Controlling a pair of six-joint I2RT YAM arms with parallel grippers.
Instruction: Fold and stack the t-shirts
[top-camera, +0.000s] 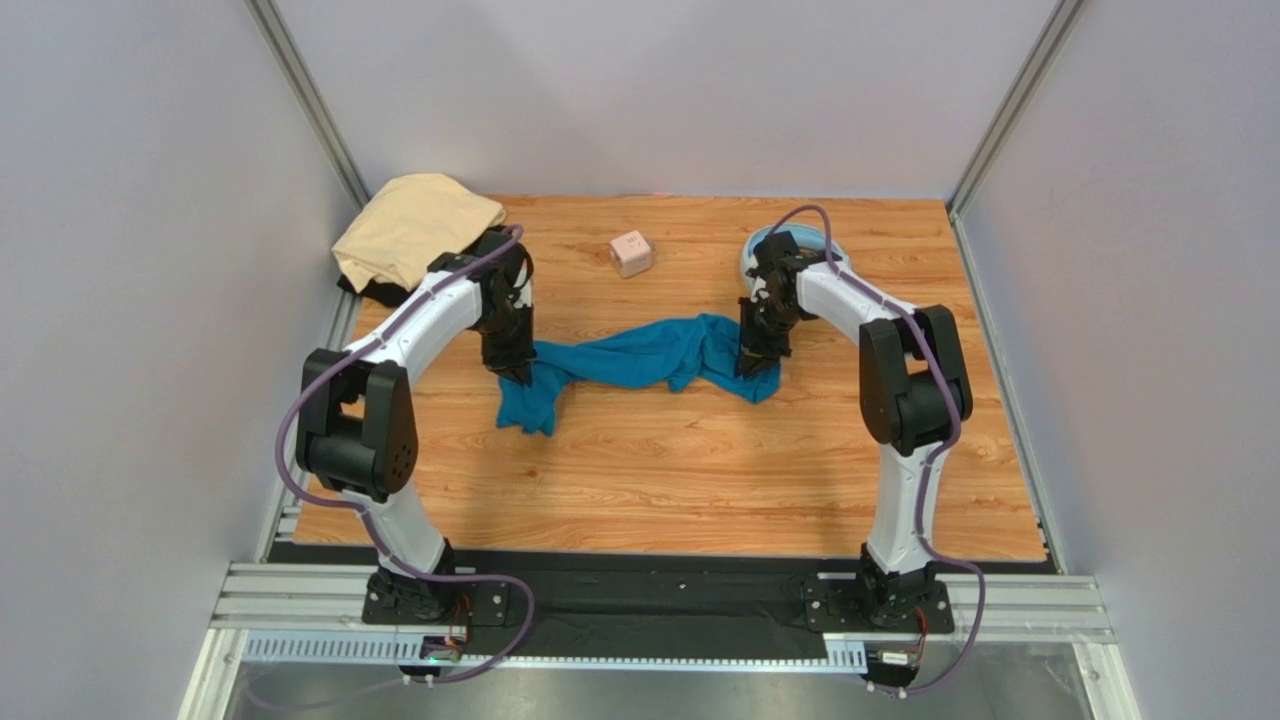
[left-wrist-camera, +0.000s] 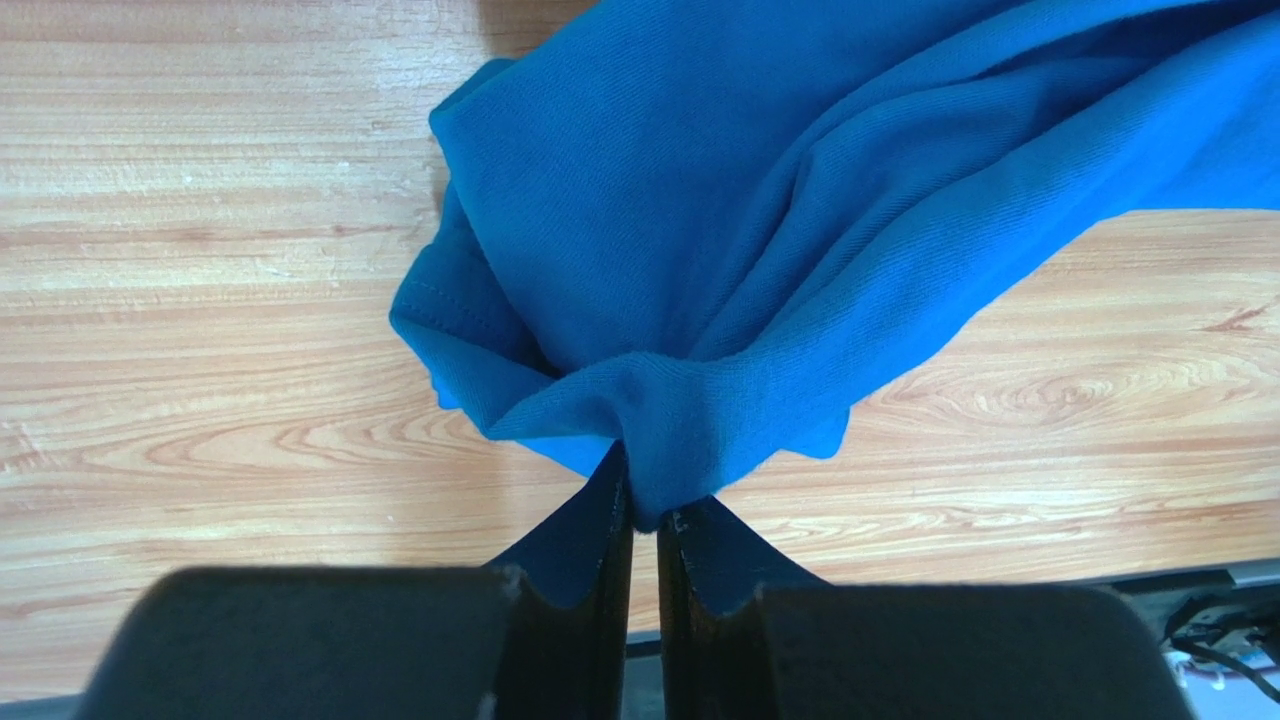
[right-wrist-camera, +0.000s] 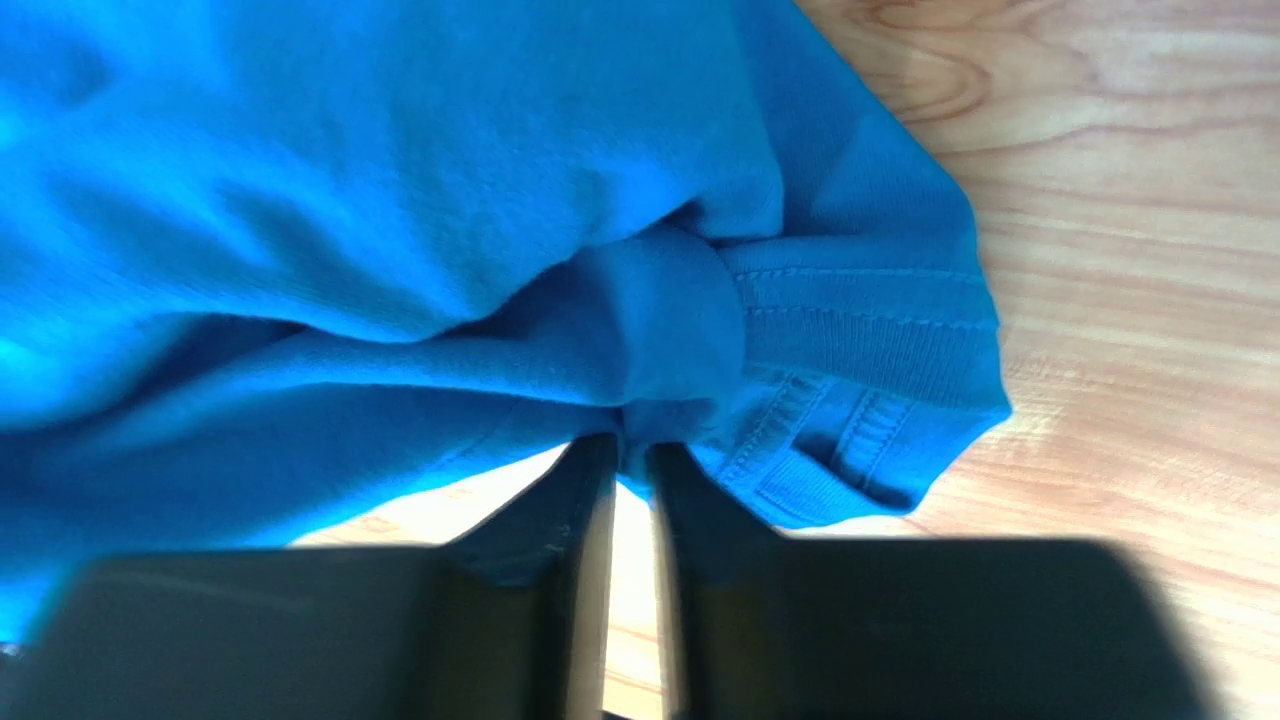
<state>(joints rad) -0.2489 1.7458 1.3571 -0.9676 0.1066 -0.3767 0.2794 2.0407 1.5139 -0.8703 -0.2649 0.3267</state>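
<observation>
Left gripper (left-wrist-camera: 642, 518) and right gripper (right-wrist-camera: 631, 458) each clamped on the teal-blue t-shirt (top-camera: 639, 357) at mid-table.

The left jaws pinch a bunched fold, and the right jaws pinch a fold just beside a stitched hem. The shirt runs between them as a twisted band across the middle of the tabletop (top-camera: 676, 480); its full outline is lost in the folds. In the far-left corner a pale tan t-shirt (top-camera: 413, 222) lies heaped over a black garment (top-camera: 386, 291), of which only an edge shows. Near the far edge sit a pink cube (top-camera: 633, 252) and a light-blue bowl (top-camera: 800, 237), which is mostly hidden behind the right arm (top-camera: 887, 360).
</observation>
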